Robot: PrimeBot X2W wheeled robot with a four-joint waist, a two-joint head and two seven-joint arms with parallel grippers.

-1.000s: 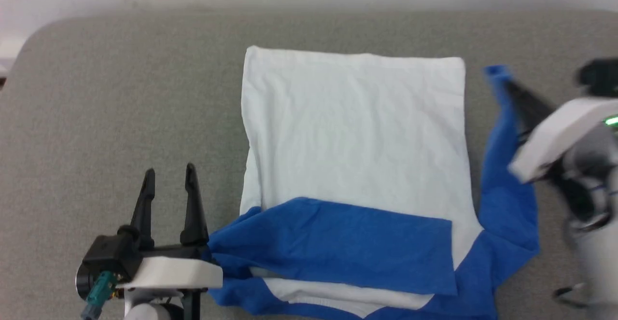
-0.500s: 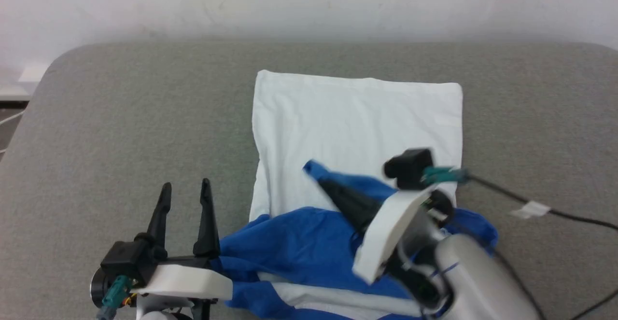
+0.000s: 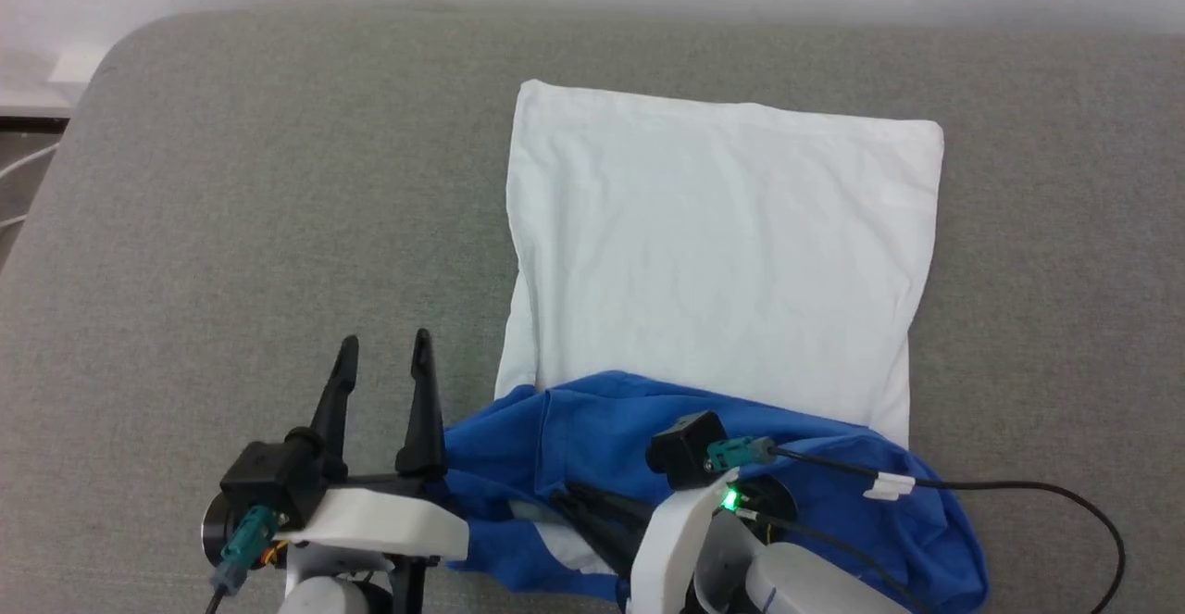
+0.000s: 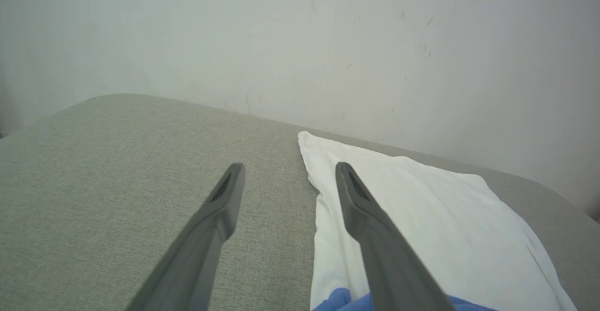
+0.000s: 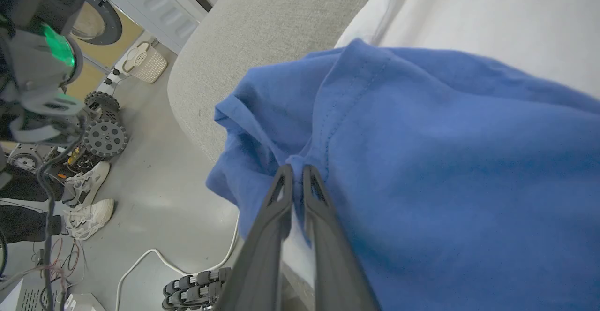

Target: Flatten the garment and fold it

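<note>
Garment (image 3: 722, 244) lay on counter (image 3: 231, 179) | left gripper (image 3: 384, 345) spread wide, empty | right gripper (image 5: 296, 170) nearly closed against blue sleeve (image 5: 445, 161), hold unclear

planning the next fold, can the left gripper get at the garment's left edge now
Probably yes: the left gripper stands open just beside the left edge of the garment, only bare grey surface between them.

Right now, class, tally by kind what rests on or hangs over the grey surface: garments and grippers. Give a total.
garment: 1
grippers: 2 (left gripper, right gripper)
Total: 3
</note>
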